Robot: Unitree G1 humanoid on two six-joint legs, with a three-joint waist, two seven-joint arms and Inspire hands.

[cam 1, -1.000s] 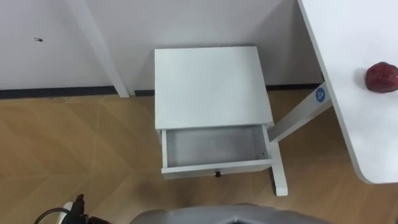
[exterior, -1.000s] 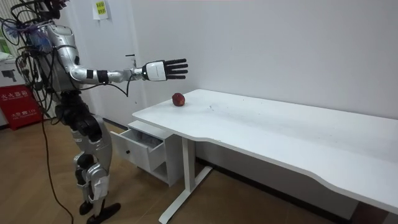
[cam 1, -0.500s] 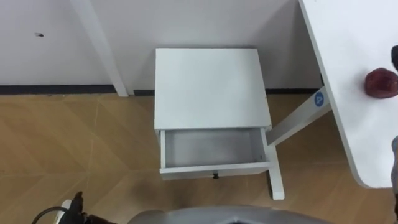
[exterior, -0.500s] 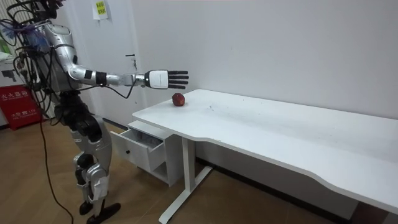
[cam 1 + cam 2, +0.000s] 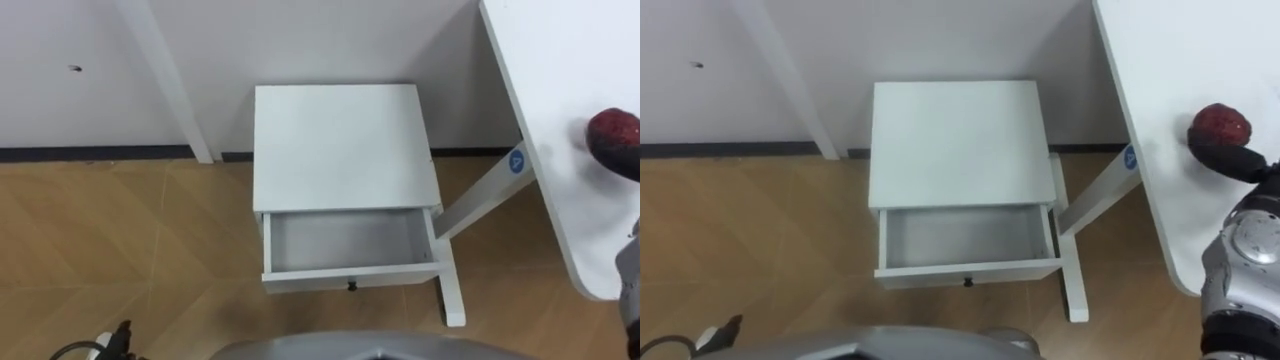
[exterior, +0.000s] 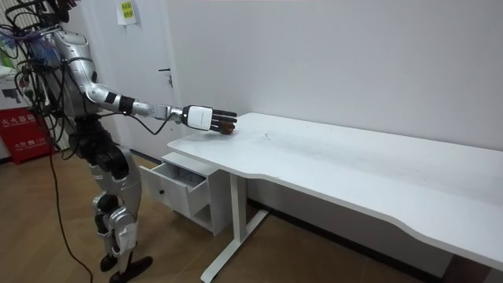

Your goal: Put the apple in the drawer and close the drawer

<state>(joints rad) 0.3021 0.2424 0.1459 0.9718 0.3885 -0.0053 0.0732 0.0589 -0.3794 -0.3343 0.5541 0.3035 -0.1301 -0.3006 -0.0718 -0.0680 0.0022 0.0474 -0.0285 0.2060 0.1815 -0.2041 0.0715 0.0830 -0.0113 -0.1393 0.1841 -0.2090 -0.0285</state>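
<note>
Here, the apple (image 5: 1222, 122) is seen lying near the end of the white desk (image 5: 1160, 60), well apart from the open drawer (image 5: 965, 270) of the small white cabinet (image 5: 958, 140) that stands below it and to the robot's left. The right hand (image 5: 1243, 240) is held out to the fruit on a nearly straight arm, about level with the desk top in the room view, with the palm turned inward. Its dark fingers (image 5: 1225, 160) are extended rather than curled and are laid against the near side of the apple, so nothing is gripped yet. The robot is shown standing upright on the wooden floor in front of the cabinet, beside the desk's end. The step in hand is judged to be the grasp. It would be done best if the palm were brought over the top of the apple before fingers and thumb are closed, so that the round fruit is wrapped and not nudged across the smooth surface or off the edge. A firm hold should be confirmed before the lift, since the apple is then to be carried over open floor to the drawer, whose inside is seen empty
</note>
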